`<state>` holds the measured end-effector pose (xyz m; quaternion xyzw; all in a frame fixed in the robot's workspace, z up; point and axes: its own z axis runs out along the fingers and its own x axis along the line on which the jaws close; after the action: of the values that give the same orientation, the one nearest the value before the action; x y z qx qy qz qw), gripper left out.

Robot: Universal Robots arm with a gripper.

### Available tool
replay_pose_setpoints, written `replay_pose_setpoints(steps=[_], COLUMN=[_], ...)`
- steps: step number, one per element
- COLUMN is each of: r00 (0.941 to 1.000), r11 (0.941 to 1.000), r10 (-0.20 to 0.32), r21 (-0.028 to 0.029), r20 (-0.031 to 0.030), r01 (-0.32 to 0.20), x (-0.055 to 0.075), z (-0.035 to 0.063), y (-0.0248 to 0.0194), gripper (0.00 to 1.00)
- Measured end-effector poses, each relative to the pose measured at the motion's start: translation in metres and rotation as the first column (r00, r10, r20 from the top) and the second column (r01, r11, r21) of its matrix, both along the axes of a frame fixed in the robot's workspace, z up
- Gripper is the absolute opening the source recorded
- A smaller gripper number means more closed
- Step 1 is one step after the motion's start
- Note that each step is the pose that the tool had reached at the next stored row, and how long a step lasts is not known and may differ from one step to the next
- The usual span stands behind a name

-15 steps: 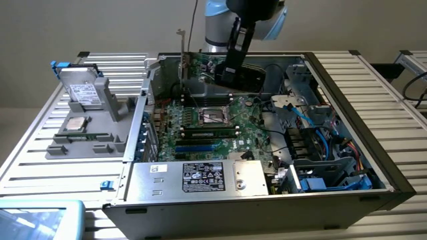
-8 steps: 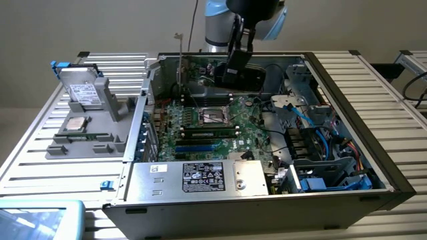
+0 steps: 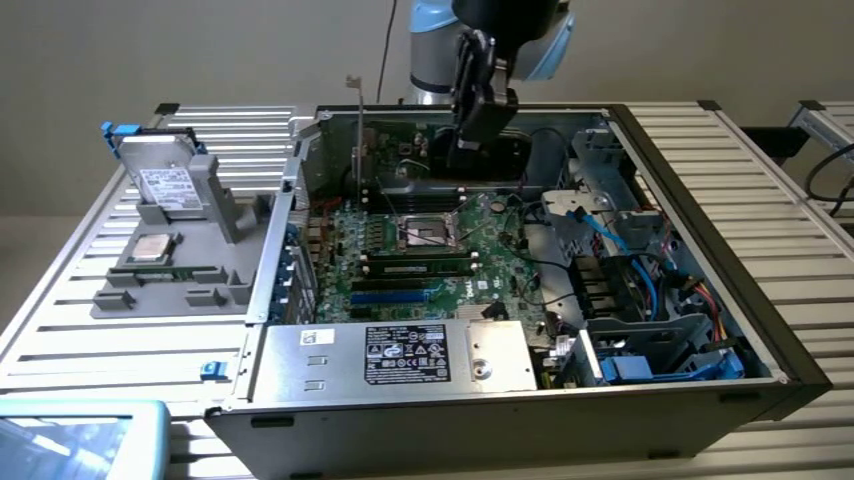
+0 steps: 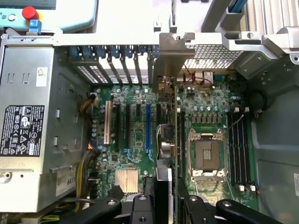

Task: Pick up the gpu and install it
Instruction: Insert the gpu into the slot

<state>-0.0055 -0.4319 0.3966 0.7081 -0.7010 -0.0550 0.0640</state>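
Robot arm's claw (image 3: 470, 140) pinches the gpu (image 3: 434, 170) by its top edge. The card is held upright inside the open PC case (image 3: 694, 250), over the row of slots (image 4: 126, 126) at the back of the main board (image 3: 387, 225). The wrist view looks along the card edge-on to its metal end plate (image 4: 175, 51), just beside the case's rear openings. Whether the bottom edge has met a slot is hard to tell.

The card looks light, stiff & thin, w/ fragile parts on its faces, so the plain upper edge near the middle seems the safest hold. A skewed grip would prob. let it tilt.

Close by are a blue slot (image 4: 148, 126), processor socket (image 4: 205, 154), memory sticks (image 3: 420, 265) and power supply box (image 3: 400, 355). Loose cables (image 3: 627, 250) lie toward the exterior view's right, apart from the card. A hard drive (image 3: 167, 185) rests on a grey rack (image 3: 174, 290) outside the case.
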Motion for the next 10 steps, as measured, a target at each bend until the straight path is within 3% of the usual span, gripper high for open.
replay_pose_setpoints(steps=[3, 7, 10], r00=[0.999, 0.999, 0.9989], r11=[0.999, 0.999, 0.999], r10=[0.045, 0.045, 0.045], r21=[0.0, -0.0004, -0.0049], r20=[-0.0001, 0.0003, 0.0127], r01=[-0.045, -0.045, -0.045], x=[0.0, 0.0, -0.0008], z=[0.0, 0.0, -0.0009], y=[0.0, 0.0, 0.0014], gripper=[0.29, 0.29, 0.29])
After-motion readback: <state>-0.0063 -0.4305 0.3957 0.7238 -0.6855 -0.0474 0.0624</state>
